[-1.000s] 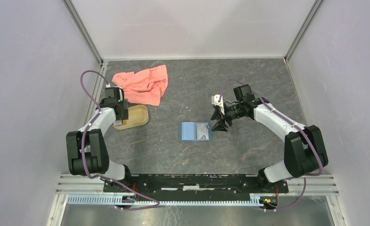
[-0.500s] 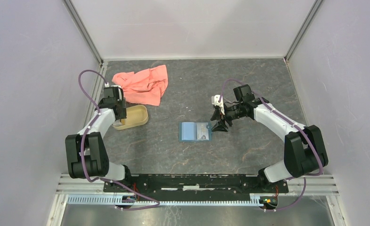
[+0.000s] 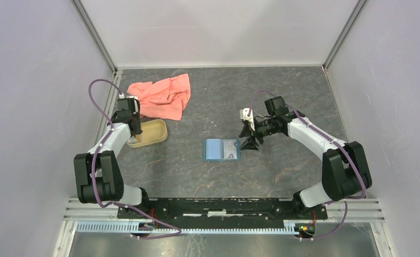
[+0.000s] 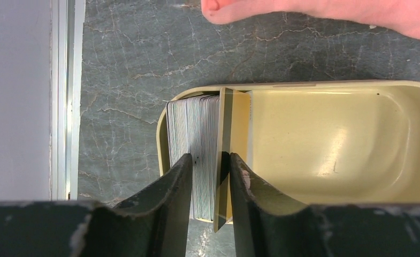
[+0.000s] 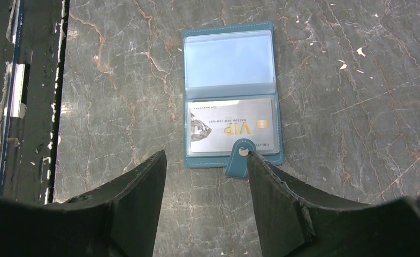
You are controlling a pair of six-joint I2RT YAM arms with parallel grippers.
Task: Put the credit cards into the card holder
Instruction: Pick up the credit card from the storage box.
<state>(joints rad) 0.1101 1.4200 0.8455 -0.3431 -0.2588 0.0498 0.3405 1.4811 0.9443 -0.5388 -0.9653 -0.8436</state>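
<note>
The smooth tan oval dish (image 4: pixel 330 139) at the tabletop's (image 3: pixel 293 85) left edge holds thin cards (image 4: pixel 194 139) on edge, a gold one (image 4: pixel 234 123) outermost. The left gripper's (image 4: pixel 210 160) jaws stand narrow around them, but I cannot tell if they grip. Mid-tabletop, the flat teal card holder (image 5: pixel 229 56) lies open with a pale card (image 5: pixel 231 126) in its clear sleeve, under the right gripper's (image 5: pixel 206 156) wide jaws.

Teal card holder (image 5: pixel 229 56) open flat on counter (image 5: pixel 116 80), pale card (image 5: pixel 231 126) sleeved inside. Other credit cards (image 4: pixel 194 155) on edge in dish (image 4: pixel 357 85).
</note>
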